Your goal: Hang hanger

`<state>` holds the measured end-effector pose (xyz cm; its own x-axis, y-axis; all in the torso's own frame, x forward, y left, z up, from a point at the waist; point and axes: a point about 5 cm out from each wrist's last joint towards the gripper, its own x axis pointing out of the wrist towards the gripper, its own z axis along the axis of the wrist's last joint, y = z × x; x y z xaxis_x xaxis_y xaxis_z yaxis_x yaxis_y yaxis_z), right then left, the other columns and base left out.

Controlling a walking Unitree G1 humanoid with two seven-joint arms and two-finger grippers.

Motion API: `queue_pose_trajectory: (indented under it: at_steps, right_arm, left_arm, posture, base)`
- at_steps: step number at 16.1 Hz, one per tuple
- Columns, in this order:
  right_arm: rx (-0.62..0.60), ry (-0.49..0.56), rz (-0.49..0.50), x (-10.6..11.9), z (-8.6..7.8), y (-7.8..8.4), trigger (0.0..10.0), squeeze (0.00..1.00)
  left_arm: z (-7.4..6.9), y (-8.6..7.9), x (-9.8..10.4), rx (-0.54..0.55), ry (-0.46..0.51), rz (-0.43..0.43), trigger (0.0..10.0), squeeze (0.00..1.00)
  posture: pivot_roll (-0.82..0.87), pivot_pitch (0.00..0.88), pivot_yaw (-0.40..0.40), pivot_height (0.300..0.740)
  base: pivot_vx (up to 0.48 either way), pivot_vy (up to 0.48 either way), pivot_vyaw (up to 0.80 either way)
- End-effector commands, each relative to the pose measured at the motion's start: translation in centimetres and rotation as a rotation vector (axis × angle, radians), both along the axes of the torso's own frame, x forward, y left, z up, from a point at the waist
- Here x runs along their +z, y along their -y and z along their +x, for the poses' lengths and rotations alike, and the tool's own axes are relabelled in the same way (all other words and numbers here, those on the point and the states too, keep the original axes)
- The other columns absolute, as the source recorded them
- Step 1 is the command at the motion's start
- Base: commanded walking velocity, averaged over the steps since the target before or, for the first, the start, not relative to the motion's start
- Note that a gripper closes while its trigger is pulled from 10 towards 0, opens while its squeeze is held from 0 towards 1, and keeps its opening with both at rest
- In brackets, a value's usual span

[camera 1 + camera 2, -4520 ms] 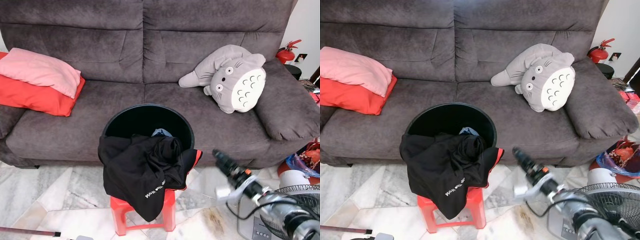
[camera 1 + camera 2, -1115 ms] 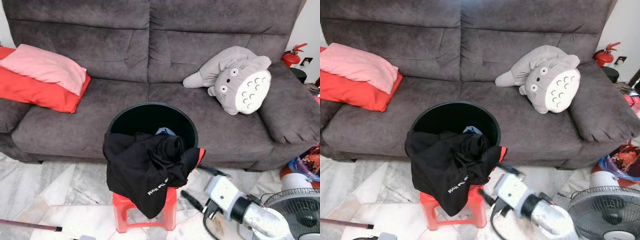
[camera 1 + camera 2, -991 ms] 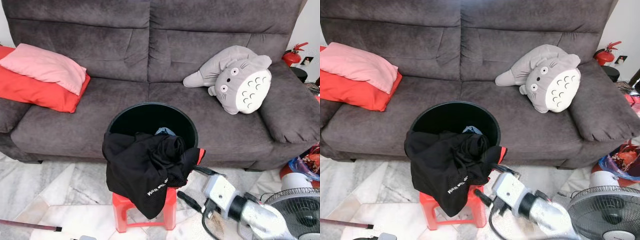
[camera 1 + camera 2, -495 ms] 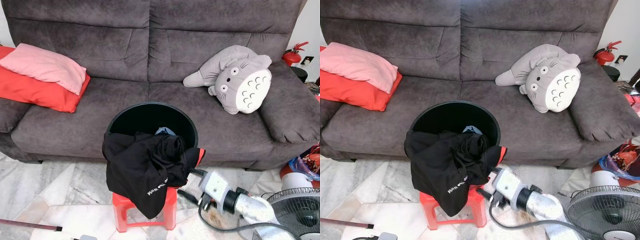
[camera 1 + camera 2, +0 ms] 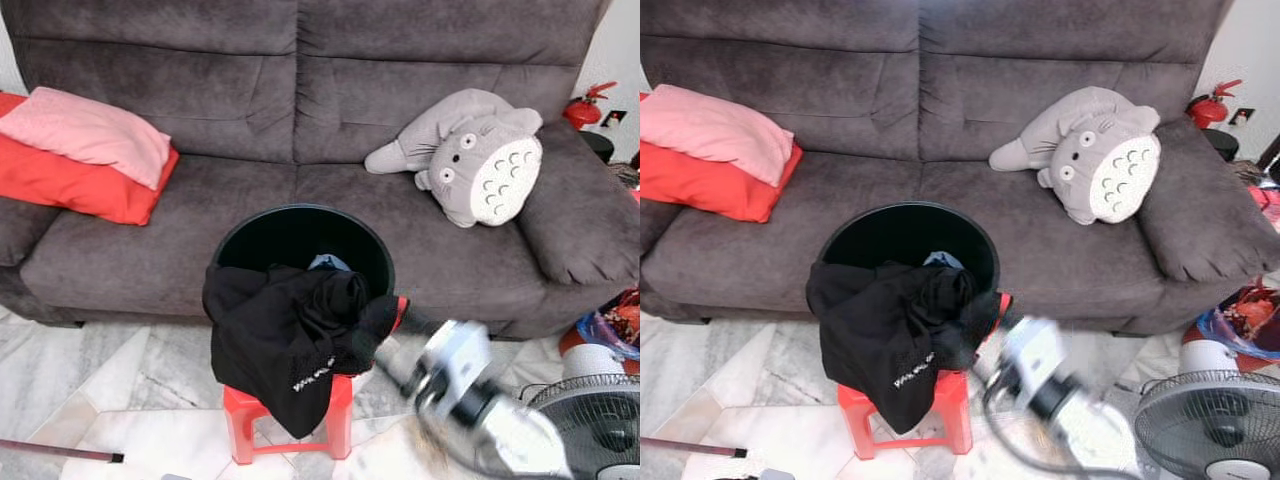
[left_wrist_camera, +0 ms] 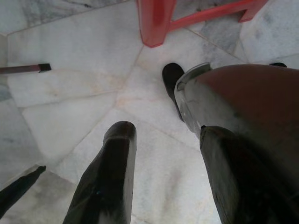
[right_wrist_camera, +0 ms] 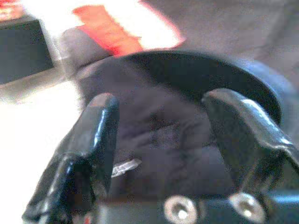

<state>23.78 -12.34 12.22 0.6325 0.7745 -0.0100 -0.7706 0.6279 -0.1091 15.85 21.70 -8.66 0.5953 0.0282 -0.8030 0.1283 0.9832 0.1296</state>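
Black knit cloth, a crumpled black garment with small white lettering (image 5: 290, 350), spills out of the round black plastic bin (image 5: 300, 240) that sits on a small red plastic stool (image 5: 290, 420) in front of the grey suede sofa (image 5: 300, 120). The right gripper (image 5: 385, 335), blurred in the head views, is at the garment's right edge beside a red tip (image 5: 400, 308); that tip may be the hanger's end, though I cannot say for sure. In the right wrist view its two black fingers (image 7: 98, 135) stand spread apart, framing the cloth with nothing pinched between them.

With so little of it showing, the hanger's long axis and heading cannot be read.

Risks, as I judge them: the fingers could close on loose fabric alone, and a pull might then drag the bin off the narrow stool (a tippy perch).

The left gripper (image 6: 163, 182) hangs low over the pale marble floor (image 6: 70, 102), fingers parted and empty.
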Motion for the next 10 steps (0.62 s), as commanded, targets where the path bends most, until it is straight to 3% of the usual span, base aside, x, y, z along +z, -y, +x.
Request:
queue_pose_trajectory:
  at_steps: [1, 3, 4, 5, 6, 7, 8, 10]
  right_arm:
    - [0.028, -0.043, 0.036, -0.2, 0.7, 0.3, 10.0, 0.00]
    - [-0.044, -0.068, 0.102, -0.2, 3.3, 1.5, 10.0, 0.00]
    - [-0.055, -0.080, 0.106, -0.2, 3.8, 1.7, 10.0, 0.07]
    - [-0.049, -0.117, 0.044, -1.2, 5.2, 1.8, 10.0, 0.30]
    - [-0.032, -0.127, -0.048, -2.1, 6.0, 1.5, 10.0, 0.30]
    - [-0.086, -0.087, -0.091, -2.0, 7.1, 1.2, 10.0, 0.00]
    - [-0.115, -0.051, -0.099, -1.8, 7.5, 1.0, 10.0, 0.00]
    - [-0.324, 0.045, -0.029, -0.2, 8.8, 1.5, 10.0, 0.00]
  left_arm:
    - [-0.8, 0.5, -0.5, -0.014, -0.035, -0.008, 10.0, 0.00]
    - [-0.7, 0.6, -0.4, -0.010, -0.030, -0.010, 10.0, 0.00]
    - [-0.7, 0.6, -0.4, -0.010, -0.030, -0.010, 10.0, 0.00]
    - [-0.8, 0.6, -0.5, -0.010, -0.032, -0.011, 10.0, 0.00]
    - [-0.8, 0.6, -0.5, -0.008, -0.032, -0.012, 10.0, 0.00]
    - [-0.8, 0.5, -0.5, 0.000, -0.031, -0.011, 10.0, 0.00]
    - [-0.9, 0.4, -0.5, 0.004, -0.031, -0.009, 10.0, 0.00]
    - [-1.0, 0.3, -0.5, 0.008, -0.033, -0.005, 10.0, 0.00]
  posture:
    - [-0.06, 0.193, -0.001, 0.740]
    - [-0.06, 0.191, 0.000, 0.740]
    - [-0.06, 0.191, 0.000, 0.740]
    - [-0.05, 0.190, 0.001, 0.740]
    - [-0.04, 0.187, -0.001, 0.740]
    - [-0.03, 0.189, -0.001, 0.740]
    - [-0.03, 0.188, -0.005, 0.740]
    - [-0.03, 0.192, -0.005, 0.740]
  base:
    - [0.000, 0.000, 0.00]
    - [0.000, 0.000, 0.00]
    - [0.000, 0.000, 0.00]
    - [0.000, 0.000, 0.00]
    - [0.000, 0.000, 0.00]
    - [0.000, 0.000, 0.00]
    - [0.000, 0.000, 0.00]
    - [0.000, 0.000, 0.00]
